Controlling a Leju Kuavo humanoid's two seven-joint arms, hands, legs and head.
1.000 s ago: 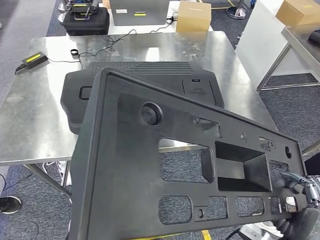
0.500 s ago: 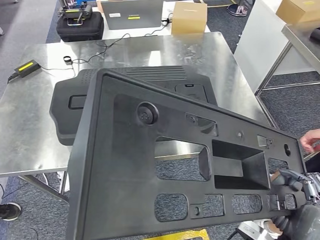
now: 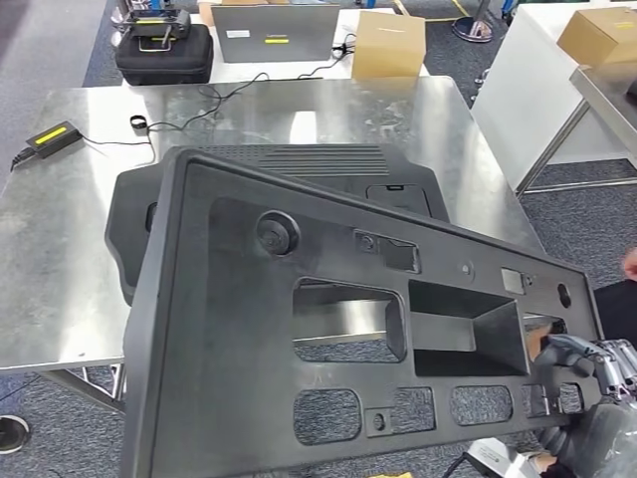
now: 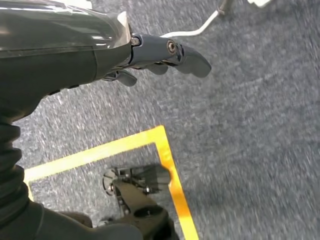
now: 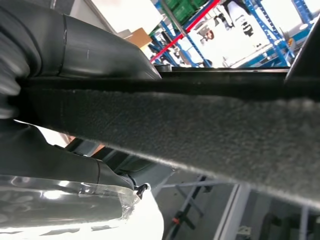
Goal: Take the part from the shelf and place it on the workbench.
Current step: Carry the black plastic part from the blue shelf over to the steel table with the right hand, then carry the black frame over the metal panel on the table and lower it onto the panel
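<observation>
while the right hand (image 3: 582, 398) gripped its near right corner, fingers clamped on the edge, the large black moulded plastic panel with cut-out openings (image 3: 248, 368) hung tilted in the air above the near edge of the shiny steel workbench (image 3: 68, 259). a second black ribbed plastic panel (image 3: 330, 169) lay flat on the workbench just beyond it, partly hidden. the left hand (image 4: 151, 55) hung over grey carpet (image 4: 256, 125) and yellow floor tape (image 4: 166, 155), fingers stretched out, slightly apart, holding nothing. a small black box with a yellow label (image 3: 51, 136) sat at the far left, and a brown cardboard box (image 3: 388, 45) stood beyond the bench.
</observation>
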